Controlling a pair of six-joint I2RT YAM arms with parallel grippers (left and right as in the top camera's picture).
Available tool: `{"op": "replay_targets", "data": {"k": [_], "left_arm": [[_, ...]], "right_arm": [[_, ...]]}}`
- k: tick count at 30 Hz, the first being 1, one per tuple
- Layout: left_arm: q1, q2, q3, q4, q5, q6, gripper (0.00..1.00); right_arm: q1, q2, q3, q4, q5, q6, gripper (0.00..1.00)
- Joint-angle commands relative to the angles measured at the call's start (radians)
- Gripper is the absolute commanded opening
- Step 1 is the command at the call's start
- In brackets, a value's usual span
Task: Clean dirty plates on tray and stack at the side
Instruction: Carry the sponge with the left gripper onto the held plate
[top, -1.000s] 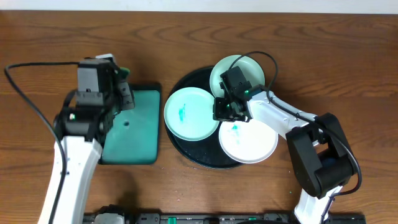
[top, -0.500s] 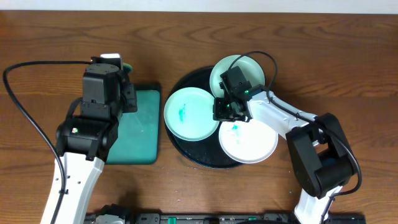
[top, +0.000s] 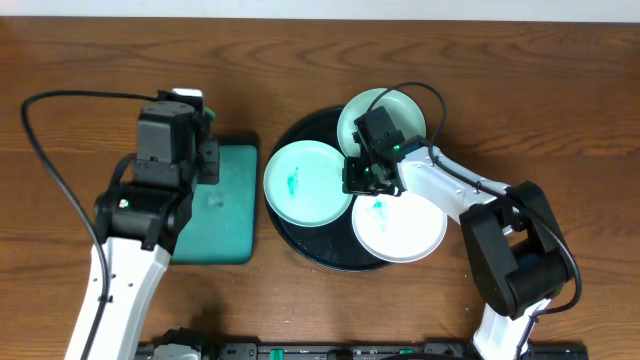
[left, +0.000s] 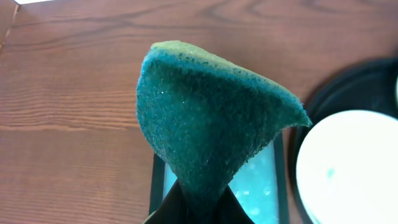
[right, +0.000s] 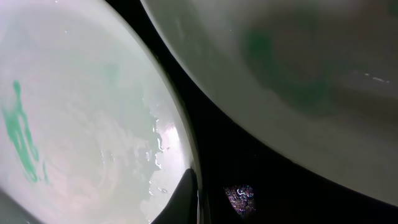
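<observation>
The round black tray (top: 322, 252) holds three plates: a mint one (top: 308, 183) on the left, a mint one (top: 380, 112) at the back and a white one (top: 402, 230) in front, with blue-green smears. My right gripper (top: 362, 186) is down where the three meet. In the right wrist view its dark finger (right: 185, 194) lies on the rim of a pale, green-smeared plate (right: 81, 112), shut on it; which plate this is I cannot tell. My left gripper (left: 198, 198) is shut on a dark green sponge (left: 205, 124), lifted above the table.
A rectangular teal tray (top: 215, 215) with a black rim lies left of the black tray, under the left arm; wet drops show on it (left: 261, 186). Cables trail from both arms. Bare wooden table (top: 560, 90) surrounds everything.
The left arm has shifted slightly right and toward the back with the sponge in its grip. The right arm and the plates have not moved.
</observation>
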Motion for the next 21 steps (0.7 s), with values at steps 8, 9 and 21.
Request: {"op": "replay_targets", "data": {"k": [8,9,21], "left_arm": [[-0.003,0.188,0.001,-0.037,0.035,-0.151,0.07],[-0.003,0.207,0.001,-0.046,0.056,-0.179,0.07],[0.038,0.346,0.001,-0.135,0.14,-0.301,0.07]], "right_arm": [[0.011,0.028,-0.027,-0.021,0.024,-0.022,0.01],[0.011,0.028,-0.027,-0.021,0.024,-0.022,0.01],[0.011,0.028,-0.027,-0.022,0.024,-0.022,0.01]]}}
